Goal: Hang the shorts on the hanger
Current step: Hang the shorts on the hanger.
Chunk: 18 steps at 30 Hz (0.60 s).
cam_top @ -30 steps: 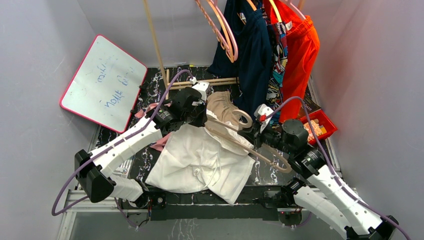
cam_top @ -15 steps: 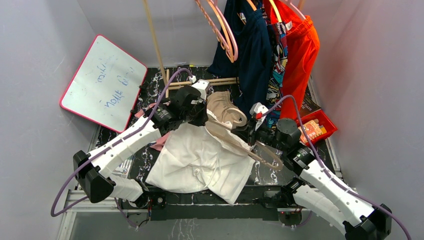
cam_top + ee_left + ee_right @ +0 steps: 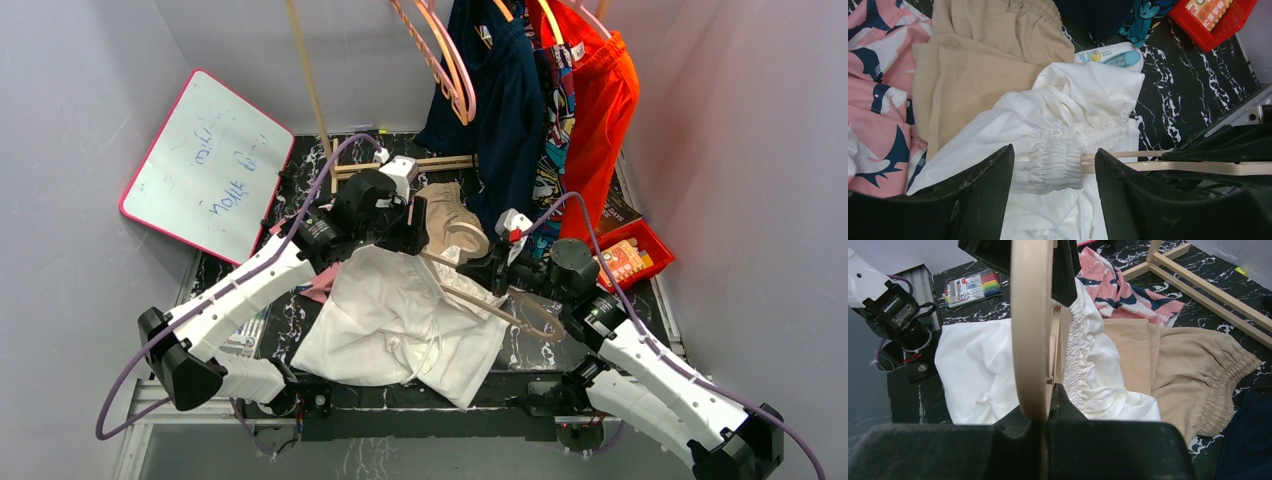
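White shorts [image 3: 400,320] lie bunched mid-table [image 3: 515,352], their gathered waistband lifted and sitting between the left gripper's [image 3: 1053,156] opening fingers. The right gripper [image 3: 1045,412] is clamped tight on the beige hanger [image 3: 480,300] at its hook. The hanger's long axis runs far-left to near-right, one tip pointing at the waistband.

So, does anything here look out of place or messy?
Nothing looks broken or spilled, but it is untidy. The white shorts are bunched at the waistband where the left gripper is letting go of them, and they lie partly over tan shorts and a pink patterned garment. A whiteboard leans askew at the far left.
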Motion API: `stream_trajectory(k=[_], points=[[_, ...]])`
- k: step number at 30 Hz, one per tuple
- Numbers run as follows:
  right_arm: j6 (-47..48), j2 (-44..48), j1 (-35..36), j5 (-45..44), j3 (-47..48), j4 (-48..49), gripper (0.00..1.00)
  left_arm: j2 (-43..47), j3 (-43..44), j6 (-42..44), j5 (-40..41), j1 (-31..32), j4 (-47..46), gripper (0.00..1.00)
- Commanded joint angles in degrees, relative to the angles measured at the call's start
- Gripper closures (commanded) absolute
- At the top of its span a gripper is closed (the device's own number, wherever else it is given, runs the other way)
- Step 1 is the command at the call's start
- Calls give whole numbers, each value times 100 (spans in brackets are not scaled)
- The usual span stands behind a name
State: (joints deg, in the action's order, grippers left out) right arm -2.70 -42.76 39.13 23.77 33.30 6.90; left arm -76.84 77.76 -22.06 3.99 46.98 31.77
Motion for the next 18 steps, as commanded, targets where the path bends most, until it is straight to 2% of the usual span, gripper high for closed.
stream_trajectory(k=[1,6,10,14,18], points=[[-213,227,39,79,-37,810,100,394,253,87,-47,-14,13,37],[-270,353,42,-63,-99,924,100,589,417,244,15,-16,14,22],[-263,500,34,-240,-121,926,100,836,484,494,22,-16,-39,17],[-187,691,39,-290,-103,729,100,1301,143,1330,-266,-15,-394,15],[-118,814,41,-109,-20,379,100,1946,-445,2734,-1052,-14,-681,12]])
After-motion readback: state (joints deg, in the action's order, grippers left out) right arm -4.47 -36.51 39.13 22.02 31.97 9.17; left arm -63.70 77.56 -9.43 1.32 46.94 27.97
